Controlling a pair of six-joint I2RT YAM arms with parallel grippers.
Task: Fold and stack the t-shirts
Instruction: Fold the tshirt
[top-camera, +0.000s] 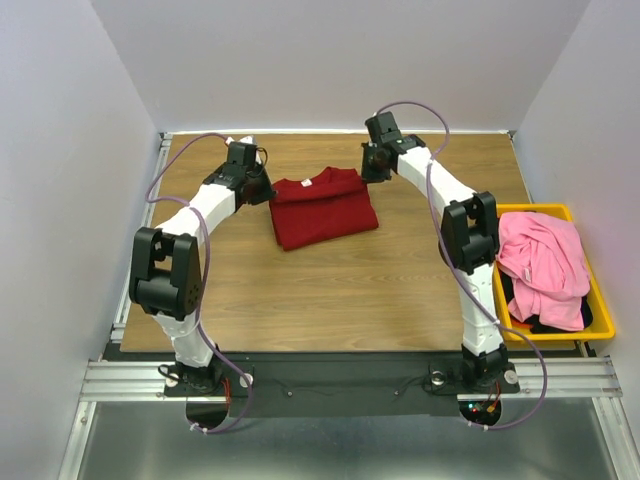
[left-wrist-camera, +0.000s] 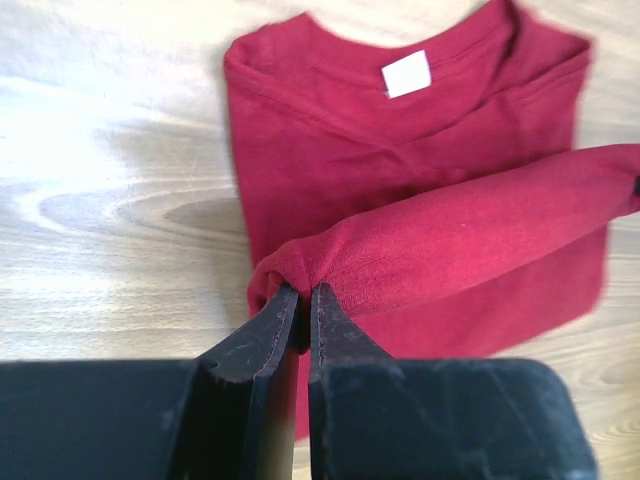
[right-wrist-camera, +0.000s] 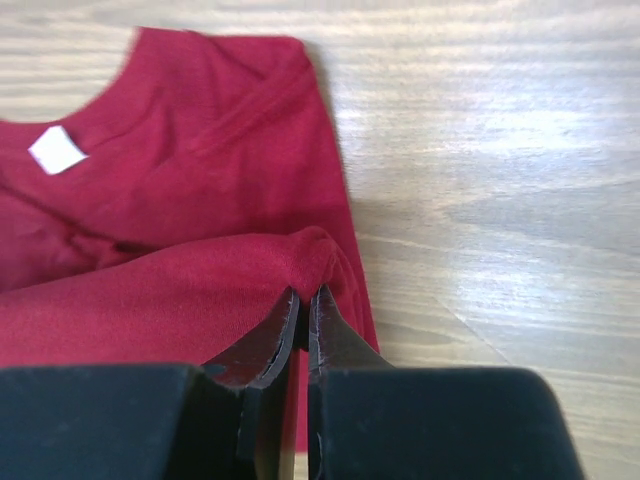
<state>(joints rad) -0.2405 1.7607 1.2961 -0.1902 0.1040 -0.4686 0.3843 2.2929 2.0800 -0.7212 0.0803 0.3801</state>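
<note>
table (top-camera: 330, 300): one | yellow bin (top-camera: 603, 330): one, at 3 o'clock, holds pink t-shirt (top-camera: 545, 262) over black t-shirt (top-camera: 545, 325) | dark red t-shirt (top-camera: 322, 212): one, mid-table toward 12 o'clock, three shirts total | left gripper (left-wrist-camera: 303, 292), right gripper (right-wrist-camera: 305, 293): each clamped on the red fold, axis 9-to-3 between them, equally near

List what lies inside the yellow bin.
A crumpled pink shirt fills the yellow bin, with black cloth showing beneath it. Whatever else lies under the pink shirt is covered.
</note>
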